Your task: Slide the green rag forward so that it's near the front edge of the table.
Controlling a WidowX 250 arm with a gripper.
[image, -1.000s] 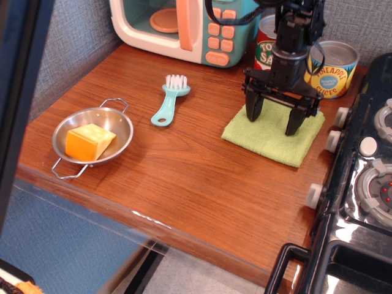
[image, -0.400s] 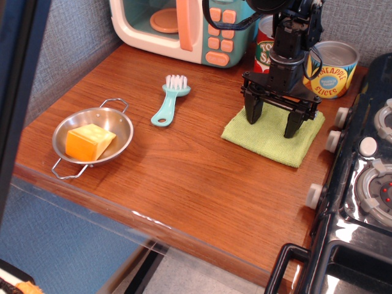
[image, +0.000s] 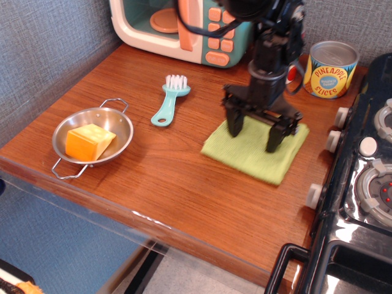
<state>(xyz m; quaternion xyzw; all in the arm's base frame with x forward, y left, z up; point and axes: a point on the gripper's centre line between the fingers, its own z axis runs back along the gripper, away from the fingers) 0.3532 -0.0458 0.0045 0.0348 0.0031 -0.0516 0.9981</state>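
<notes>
The green rag [image: 252, 153] lies flat on the reddish-brown table [image: 177, 177], right of centre and close to the black stove. My black gripper [image: 253, 132] points straight down onto the rag. Its two fingers are spread wide, with both tips pressed on the cloth's far half. Nothing is held between them. The rag's front corner is well short of the table's front edge.
A steel pan [image: 92, 139] with an orange cheese block [image: 89, 141] sits front left. A teal brush [image: 169, 99] lies mid-table. A toy microwave [image: 184, 27] and a pineapple can [image: 330, 68] stand at the back. The black toy stove [image: 361, 184] with knobs lines the right side.
The gripper, tips on the rag, has moved toward the front and left, and the rag has slid with it. The dark blur at the left edge is gone.
</notes>
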